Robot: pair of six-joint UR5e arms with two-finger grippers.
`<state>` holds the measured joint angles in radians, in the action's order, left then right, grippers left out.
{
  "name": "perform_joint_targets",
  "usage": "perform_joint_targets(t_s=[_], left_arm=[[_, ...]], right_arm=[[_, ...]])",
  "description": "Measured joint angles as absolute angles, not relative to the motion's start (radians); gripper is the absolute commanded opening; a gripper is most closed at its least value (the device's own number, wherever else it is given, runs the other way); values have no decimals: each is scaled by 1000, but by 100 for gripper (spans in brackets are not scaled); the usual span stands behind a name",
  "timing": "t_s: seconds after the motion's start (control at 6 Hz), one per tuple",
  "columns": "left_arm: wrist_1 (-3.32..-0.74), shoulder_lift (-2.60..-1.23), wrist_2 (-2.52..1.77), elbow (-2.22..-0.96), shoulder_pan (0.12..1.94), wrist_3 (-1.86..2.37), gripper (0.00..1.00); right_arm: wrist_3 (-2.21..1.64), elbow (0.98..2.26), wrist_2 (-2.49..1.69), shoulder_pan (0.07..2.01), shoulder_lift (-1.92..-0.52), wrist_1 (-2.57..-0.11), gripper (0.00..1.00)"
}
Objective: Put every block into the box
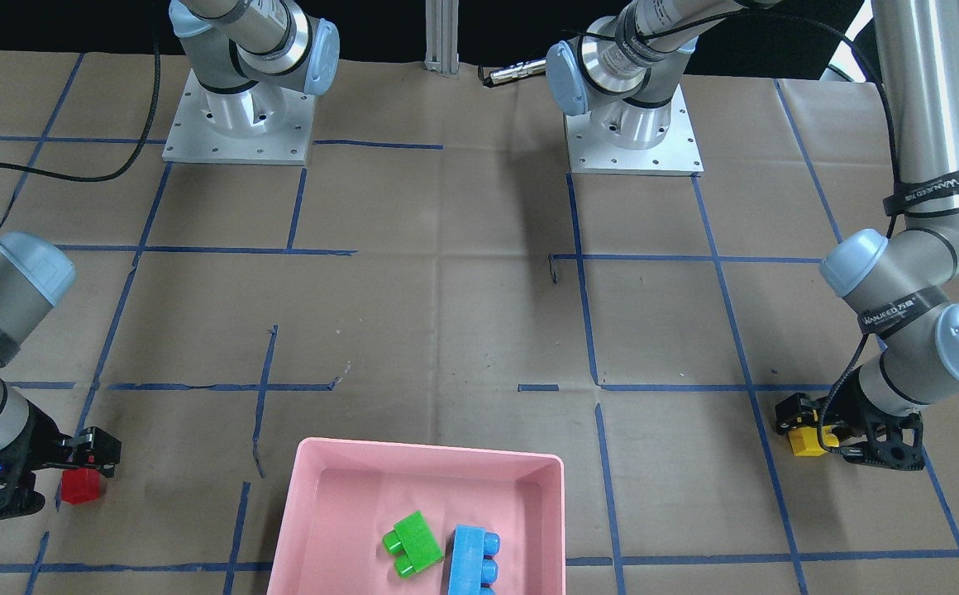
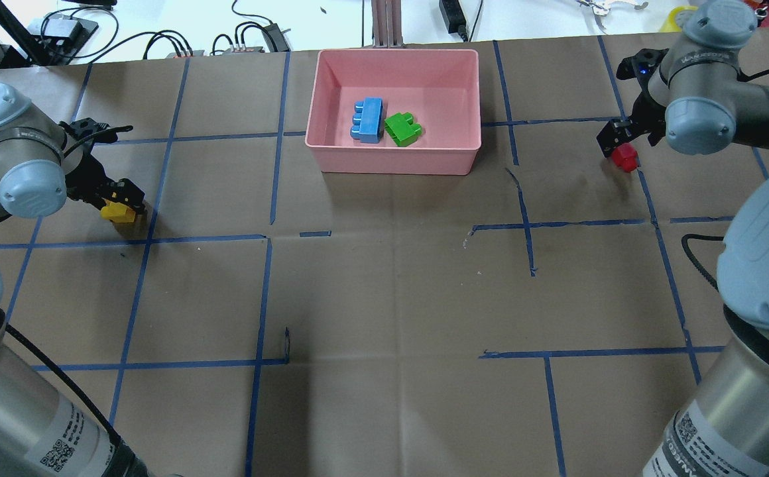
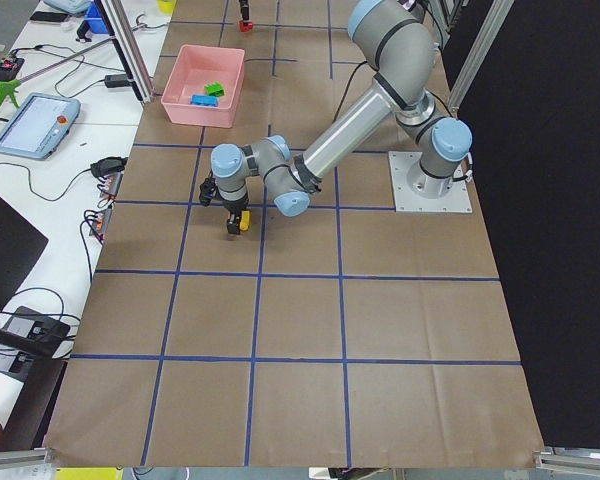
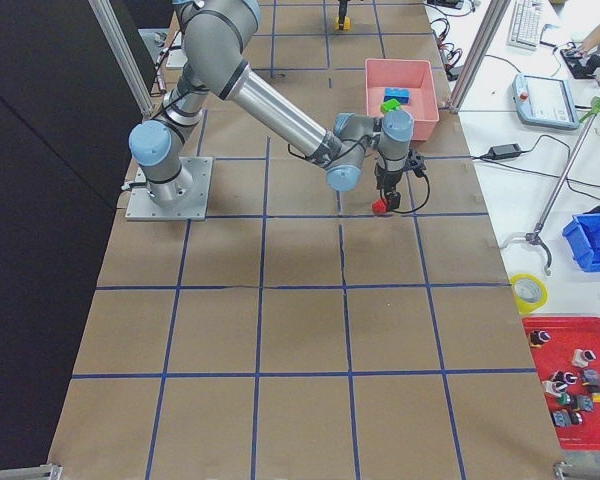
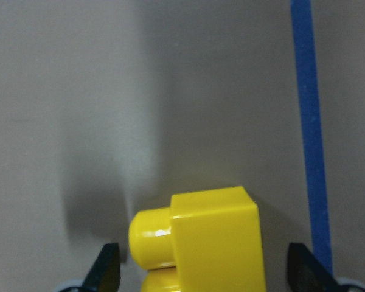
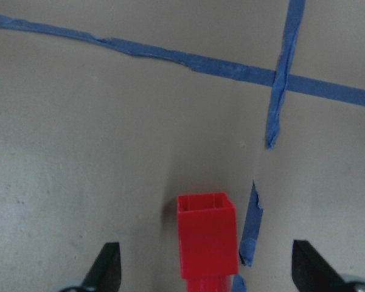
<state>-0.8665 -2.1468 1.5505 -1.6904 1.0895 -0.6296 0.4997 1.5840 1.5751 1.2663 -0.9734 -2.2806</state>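
The pink box (image 2: 394,161) stands at the table's far middle and holds the blue block (image 2: 368,120) and the green block (image 2: 403,128). The yellow block (image 2: 117,211) rests on the paper at far left. My left gripper (image 2: 122,202) is open and low over it. In the left wrist view the block (image 5: 201,237) lies between the fingertips (image 5: 109,267) with gaps on both sides. The red block (image 2: 625,158) rests at far right. My right gripper (image 2: 620,147) is open and straddles it (image 6: 207,234) without touching.
Brown paper with a blue tape grid (image 2: 268,179) covers the table. Both arm bases (image 1: 236,116) stand on metal plates at the robot's side. Cables and gear (image 2: 238,36) lie beyond the far edge, behind the box.
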Motion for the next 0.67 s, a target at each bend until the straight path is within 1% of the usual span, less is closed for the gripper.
perform_joint_targets(t_s=[0.17, 0.33, 0.5, 0.67], left_arm=[[-868, -2140, 1555, -1690, 1089, -630, 33], [-872, -2135, 1559, -1690, 1089, -631, 19], [-876, -2131, 1561, -1688, 1089, -634, 13], [-890, -2119, 1561, -1673, 1089, -637, 12]], right_arm=[[501, 1587, 1574, 1265, -961, -2286, 90], [500, 1588, 1571, 1264, -952, -2288, 44], [499, 1589, 1562, 1264, -950, -2288, 13], [497, 1589, 1556, 1264, -953, -2284, 6]])
